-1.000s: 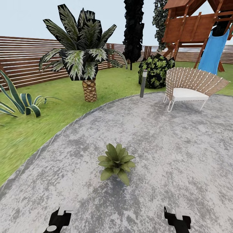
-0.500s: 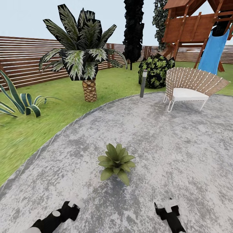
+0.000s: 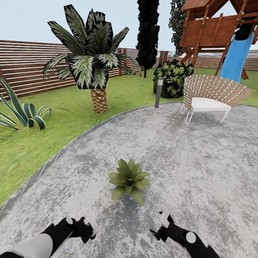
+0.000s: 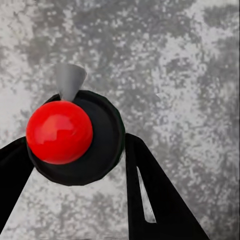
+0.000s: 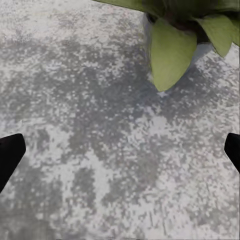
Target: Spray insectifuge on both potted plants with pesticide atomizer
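Both arms have black end links with round white joint caps, the left arm (image 3: 39,245) with a white forearm shell, and flat black tapering fingers (image 4: 155,200).

A potted plant (image 3: 129,181) sits on the stone patio (image 3: 200,168), between and ahead of both arms. Behind it stand a post (image 3: 158,92) and a wicker chair (image 3: 211,96), to the right. A palm (image 3: 92,64) stands on the grass (image 3: 43,139) to the left, before the fence (image 3: 25,68).
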### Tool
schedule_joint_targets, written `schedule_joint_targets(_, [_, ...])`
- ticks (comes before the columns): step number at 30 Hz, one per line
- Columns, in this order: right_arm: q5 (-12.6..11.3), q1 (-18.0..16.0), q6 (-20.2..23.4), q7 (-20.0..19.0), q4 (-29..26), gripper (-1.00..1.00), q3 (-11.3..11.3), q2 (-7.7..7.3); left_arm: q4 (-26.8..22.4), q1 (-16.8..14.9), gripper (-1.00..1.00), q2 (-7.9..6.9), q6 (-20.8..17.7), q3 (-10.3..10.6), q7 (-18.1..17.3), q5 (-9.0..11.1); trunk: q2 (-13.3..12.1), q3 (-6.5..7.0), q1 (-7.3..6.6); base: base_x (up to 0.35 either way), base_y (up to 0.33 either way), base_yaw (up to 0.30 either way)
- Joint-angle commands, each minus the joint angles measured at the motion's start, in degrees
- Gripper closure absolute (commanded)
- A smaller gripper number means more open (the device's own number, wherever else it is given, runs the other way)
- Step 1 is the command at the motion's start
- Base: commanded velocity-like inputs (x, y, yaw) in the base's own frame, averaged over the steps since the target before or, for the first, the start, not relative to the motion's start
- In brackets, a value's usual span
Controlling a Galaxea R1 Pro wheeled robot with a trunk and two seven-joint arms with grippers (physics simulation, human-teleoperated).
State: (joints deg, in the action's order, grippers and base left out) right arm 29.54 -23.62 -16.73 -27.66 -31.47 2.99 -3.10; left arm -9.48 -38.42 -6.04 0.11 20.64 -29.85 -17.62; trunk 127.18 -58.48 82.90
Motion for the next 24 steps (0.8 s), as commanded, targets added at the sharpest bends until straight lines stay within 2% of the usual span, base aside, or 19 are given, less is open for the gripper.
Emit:
schedule_joint_targets(1, [3.5,-0.1,0.3,-2.5,-1.2,-1.00,0.1,0.11,-0.1,-0.6,1.00,0.21,-0.2,-0.4,-3.0,-3.5,0.0,-0.05,-0.01,0.000,0.000,0.000])
schedule_joint_targets(2, [5.2,-0.3,0.5,-4.2,-2.0,-1.00,0.2,0.27,-0.1,-0.8,1.00,0.34,-0.2,-0.4,-4.2,-5.0,0.0,-0.05,-0.01,0.000,0.000,0.000])
schedule_joint_targets(4, [6.9,-0.7,0.6,-7.5,-3.1,-1.00,0.2,0.59,-0.1,-1.0,1.00,0.49,-0.2,-0.4,-5.6,-7.0,0.0,-0.05,-0.01,0.000,0.000,0.000])
schedule_joint_targets(6, [8.0,-1.6,0.7,-11.3,-3.9,-1.00,0.2,0.89,-0.1,-1.3,1.00,0.75,-0.3,-0.4,-8.0,-10.7,0.0,-0.05,-0.01,0.000,0.000,0.000])
schedule_joint_targets(7, [8.3,-1.9,0.7,-12.5,-4.1,1.00,0.2,0.95,-0.1,-1.8,1.00,1.01,-0.5,-0.4,-10.3,-12.7,0.0,-0.05,-0.01,0.000,0.000,0.000])
schedule_joint_targets(9, [8.4,-2.2,0.7,-13.2,-4.1,1.00,0.4,1.01,-0.1,-2.2,1.00,1.57,-1.0,-0.4,-12.7,-14.4,0.0,-0.05,-0.01,0.000,0.000,0.000])
schedule_joint_targets(11, [8.3,-2.2,0.6,-13.8,-4.1,1.00,0.6,1.30,-0.1,-2.2,1.00,2.40,-1.1,-0.3,-12.9,-15.1,0.0,-0.05,-0.01,0.000,0.000,0.000])
schedule_joint_targets(12, [8.4,-2.2,0.6,-15.1,-4.1,1.00,0.7,1.83,-0.1,-2.1,1.00,2.79,-1.1,-0.3,-12.9,-16.3,0.0,-0.05,-0.01,0.000,0.000,0.000])
schedule_joint_targets(13, [8.3,-2.2,0.6,-17.3,-4.2,1.00,0.7,2.84,-0.1,-2.1,1.00,3.81,-1.1,-0.4,-12.9,-18.9,0.0,-0.05,-0.01,0.000,0.000,0.000])
schedule_joint_targets(15, [8.3,-2.2,0.6,-18.0,-4.3,1.00,0.7,3.09,-0.1,-2.1,1.00,4.37,-1.2,-0.4,-13.0,-19.2,0.0,-0.05,-0.01,0.000,0.000,0.000])
schedule_joint_targets(17, [8.3,-2.2,0.6,-19.6,-4.3,1.00,0.7,4.37,-0.1,-2.0,1.00,5.29,-1.1,-0.4,-13.0,-19.4,0.0,-0.05,-0.01,0.000,0.000,0.000])
schedule_joint_targets(24, [8.3,-2.2,0.6,-20.3,-4.3,1.00,0.7,5.77,-0.1,-1.8,1.00,5.94,-1.1,-0.4,-12.9,-19.5,0.0,-0.05,-0.01,0.000,0.000,0.000])
